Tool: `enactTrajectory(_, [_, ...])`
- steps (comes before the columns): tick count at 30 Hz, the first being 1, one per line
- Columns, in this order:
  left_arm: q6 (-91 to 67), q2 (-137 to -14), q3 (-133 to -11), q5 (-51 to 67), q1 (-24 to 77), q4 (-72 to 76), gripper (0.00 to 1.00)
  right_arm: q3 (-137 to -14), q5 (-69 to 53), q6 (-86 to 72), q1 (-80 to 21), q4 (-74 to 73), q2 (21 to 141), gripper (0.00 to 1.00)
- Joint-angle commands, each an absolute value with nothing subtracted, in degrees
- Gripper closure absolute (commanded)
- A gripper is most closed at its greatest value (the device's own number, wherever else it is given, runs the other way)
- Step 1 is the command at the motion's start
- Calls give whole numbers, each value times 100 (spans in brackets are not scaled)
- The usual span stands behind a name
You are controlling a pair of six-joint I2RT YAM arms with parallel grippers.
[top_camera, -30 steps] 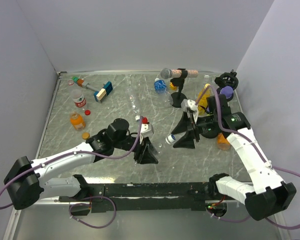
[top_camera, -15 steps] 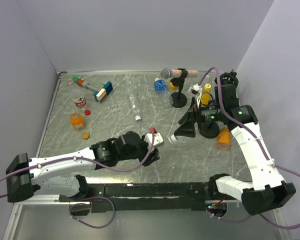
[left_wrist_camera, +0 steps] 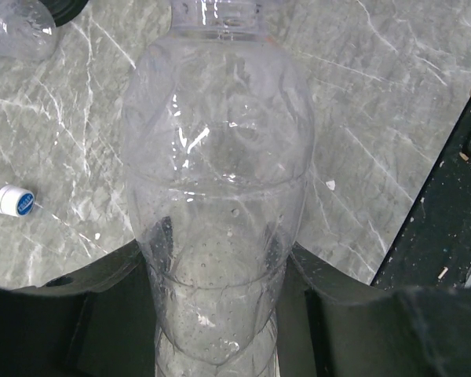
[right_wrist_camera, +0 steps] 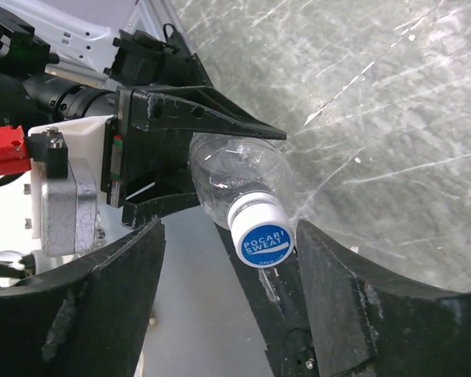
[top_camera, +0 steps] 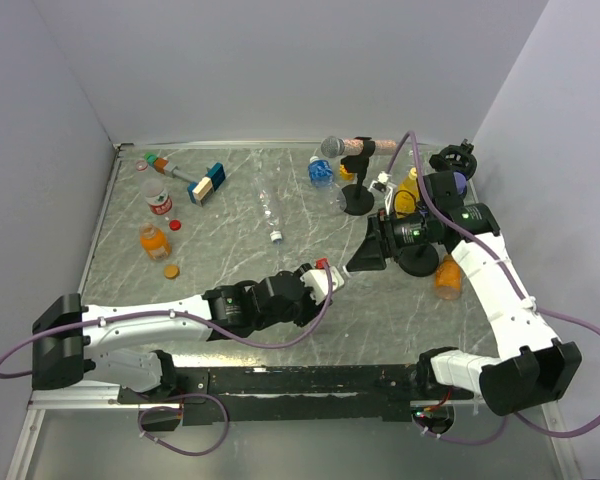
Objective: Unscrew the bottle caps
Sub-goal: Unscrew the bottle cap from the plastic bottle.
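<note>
One clear bottle [left_wrist_camera: 220, 157] sits clamped in the left hand [left_wrist_camera: 216, 259]; its cap [right_wrist_camera: 261, 236] lies inside the wide-open right hand [right_wrist_camera: 228, 228].

Bare grey desk [top_camera: 220, 240] lies open between a clear bottle [top_camera: 270, 215] lying mid-desk and a left-edge cluster: an orange bottle [top_camera: 153, 240], a red-labelled bottle [top_camera: 158, 200], a red cap [top_camera: 175, 224] and an orange cap [top_camera: 170, 270]. The right side is crowded, with a black microphone stand base [top_camera: 357, 203], a second stand base [top_camera: 417, 262], a yellow bottle [top_camera: 410, 188] and a second orange bottle [top_camera: 447, 275] packed around the right arm [top_camera: 490, 290]. The left arm [top_camera: 160, 315] lies across the near strip.
</note>
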State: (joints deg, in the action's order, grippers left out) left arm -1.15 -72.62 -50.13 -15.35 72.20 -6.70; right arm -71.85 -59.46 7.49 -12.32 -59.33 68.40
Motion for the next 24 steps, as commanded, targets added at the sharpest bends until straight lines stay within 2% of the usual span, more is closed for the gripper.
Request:
enactTrajectory(1, [-70, -7225, -5256, -1767, 7277, -352, 82, -7198, -6135, 659, -1195, -6064, 6917, 26])
enactTrajectory(10, [-70, -7093, -5159, -1775, 7277, -237, 83, -7146, -6021, 589, -1204, -5994, 6970, 30])
enactTrajectory(17, [-97, -7058, -5124, -1784, 7277, -202, 83, -7163, -6135, 633, -1195, -6029, 7040, 43])
enactTrajectory(24, [-132, -6952, -4966, -1662, 7277, -80, 83, -7233, -6275, 817, -1195, -6073, 7040, 76])
